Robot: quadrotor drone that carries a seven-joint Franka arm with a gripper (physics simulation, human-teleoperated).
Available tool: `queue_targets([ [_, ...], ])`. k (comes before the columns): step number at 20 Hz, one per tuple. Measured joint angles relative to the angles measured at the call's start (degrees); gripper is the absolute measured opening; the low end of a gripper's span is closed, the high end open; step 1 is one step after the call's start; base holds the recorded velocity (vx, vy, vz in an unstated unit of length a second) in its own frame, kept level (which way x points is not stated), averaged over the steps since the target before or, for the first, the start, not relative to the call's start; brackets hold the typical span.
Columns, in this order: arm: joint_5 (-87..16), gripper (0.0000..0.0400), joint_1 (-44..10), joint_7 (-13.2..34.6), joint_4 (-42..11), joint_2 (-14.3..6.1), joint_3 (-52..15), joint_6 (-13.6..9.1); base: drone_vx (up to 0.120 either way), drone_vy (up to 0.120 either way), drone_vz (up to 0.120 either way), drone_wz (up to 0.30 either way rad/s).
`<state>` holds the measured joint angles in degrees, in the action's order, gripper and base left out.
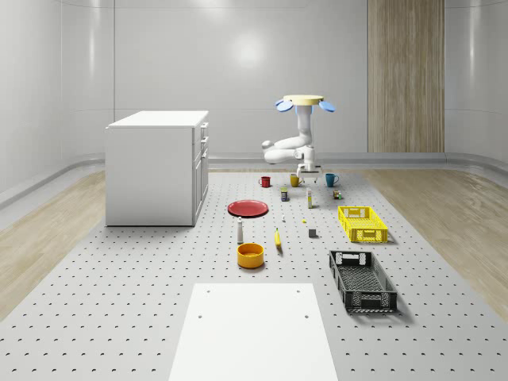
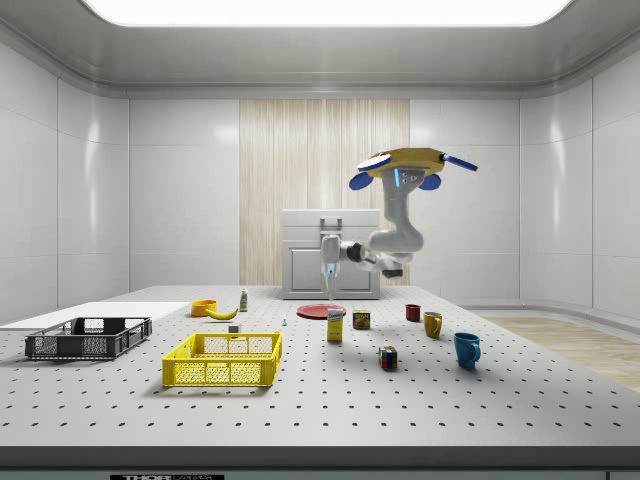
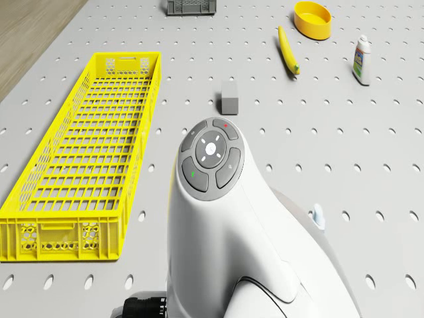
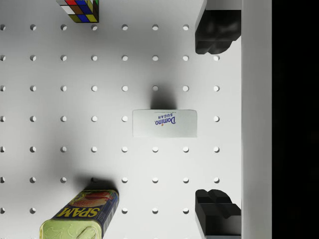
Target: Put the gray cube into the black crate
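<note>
nearest the whole-scene camera lies a white sheet [image 1: 252, 329] on the pegboard table [image 1: 119, 294], and beyond it the black crate [image 1: 362, 280] sits toward that view's right with nothing in it. behind the crate is the yellow crate [image 1: 362, 223], and between the two rows of things the gray cube [image 1: 313, 233] rests on the table, just beside the yellow crate and well apart from the black one. in the drone view the cube [image 3: 229, 97] sits past the arm's wrist, beside the yellow crate [image 3: 86, 159], with a banana [image 3: 287, 50], an orange bowl [image 3: 313, 19] and a small bottle [image 3: 361, 61] further on.

the drone [image 1: 305, 102] hovers high over the far end of the table, above the mugs and cans, its arm folded down below it. the gripper [image 4: 217, 122] points straight down with its two black fingers [image 4: 217, 32] spread wide and holding nothing, above a white sugar box [image 4: 164, 123]. a spam can [image 4: 82, 214] and a colored puzzle cube [image 4: 79, 10] lie near the box. a red plate [image 1: 248, 208] and a white cabinet [image 1: 156, 167] stand toward the whole-scene view's left.
</note>
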<state>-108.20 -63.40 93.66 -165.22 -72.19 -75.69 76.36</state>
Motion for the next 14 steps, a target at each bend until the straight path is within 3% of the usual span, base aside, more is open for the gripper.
queue_targets([
  [4, 0.5, 0.0400, -0.3, 0.2, 0.1, -0.9, -0.2, 0.9, 0.120, 0.000, -0.120, 0.000],
  [8, 0.9, 0.0400, -0.5, 0.5, 0.1, -1.8, -0.5, 1.7, 0.120, -0.100, 0.000, 0.000],
  [14, 1.5, 0.0400, -0.9, 0.8, 0.2, -3.1, -0.8, 2.9, 0.120, -0.007, -0.073, 0.000],
])
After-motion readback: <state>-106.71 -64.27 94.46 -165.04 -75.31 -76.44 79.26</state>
